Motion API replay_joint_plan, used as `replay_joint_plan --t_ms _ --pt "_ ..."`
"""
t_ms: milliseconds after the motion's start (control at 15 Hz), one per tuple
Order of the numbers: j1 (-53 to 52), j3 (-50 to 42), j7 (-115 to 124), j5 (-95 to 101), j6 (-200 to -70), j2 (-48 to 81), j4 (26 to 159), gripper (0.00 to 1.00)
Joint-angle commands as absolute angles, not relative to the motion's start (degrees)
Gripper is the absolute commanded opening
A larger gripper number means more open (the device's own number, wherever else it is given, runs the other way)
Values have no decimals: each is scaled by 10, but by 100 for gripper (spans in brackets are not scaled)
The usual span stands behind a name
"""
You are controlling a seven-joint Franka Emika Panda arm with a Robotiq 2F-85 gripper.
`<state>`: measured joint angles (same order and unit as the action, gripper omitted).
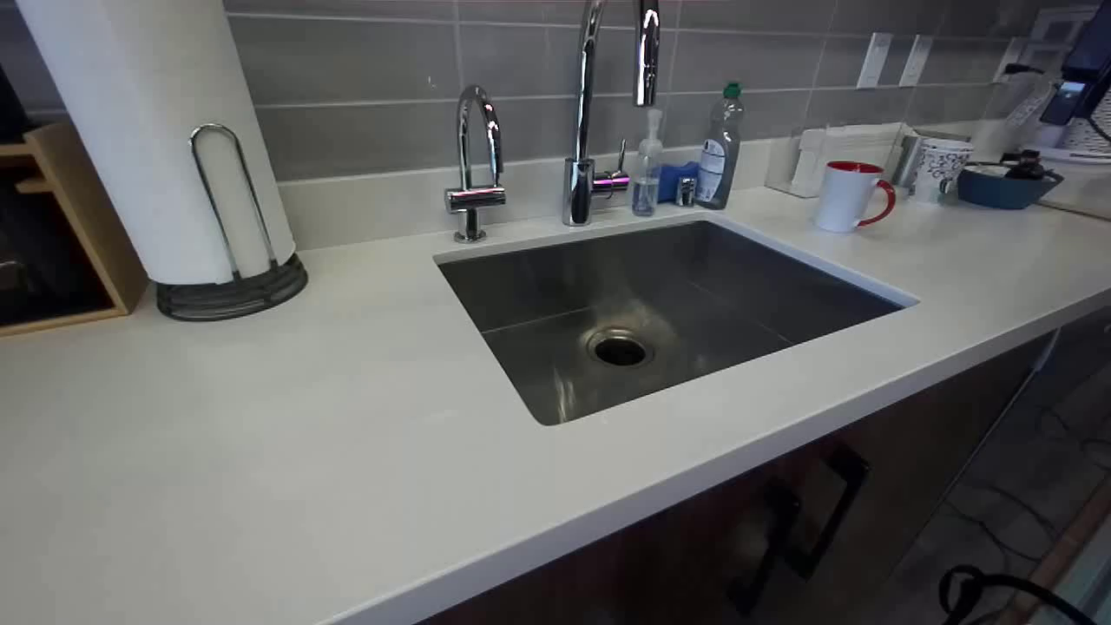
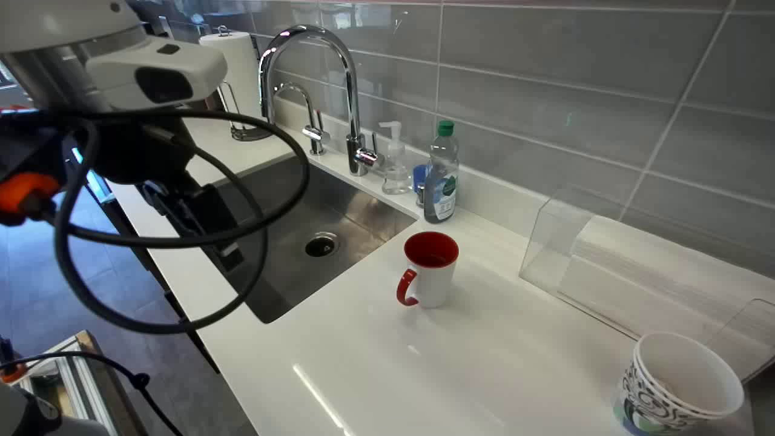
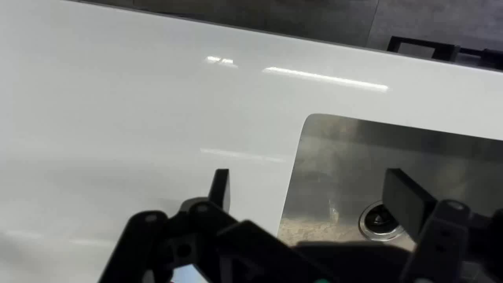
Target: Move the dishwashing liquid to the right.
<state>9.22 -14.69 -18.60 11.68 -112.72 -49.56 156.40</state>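
Observation:
The dishwashing liquid is a slim, translucent bluish-grey bottle with a green cap and a white label. It stands upright on the counter behind the sink's back corner, against the tiled wall. It also shows in an exterior view, behind the mug. I cannot make it out in the wrist view. My gripper is open with nothing between its fingers. In the wrist view it is above the sink's edge and drain. In an exterior view the gripper hangs over the front of the sink, apart from the bottle, partly behind a looped cable.
A clear pump bottle and blue container stand beside the dishwashing liquid. The faucet rises behind the sink. A white mug with red, a napkin holder and patterned paper cups stand further along the counter.

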Motion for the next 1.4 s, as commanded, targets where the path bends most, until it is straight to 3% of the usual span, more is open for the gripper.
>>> replay_joint_plan --t_ms 0,600,867,1333 --pt "91 -147 -185 117 -1126 -496 1563 100" --pt "91 -147 -185 117 -1126 -496 1563 100" --pt "67 -127 -157 116 -1263 -438 1556 100" --pt "32 -102 -80 40 -1396 -279 1478 100"
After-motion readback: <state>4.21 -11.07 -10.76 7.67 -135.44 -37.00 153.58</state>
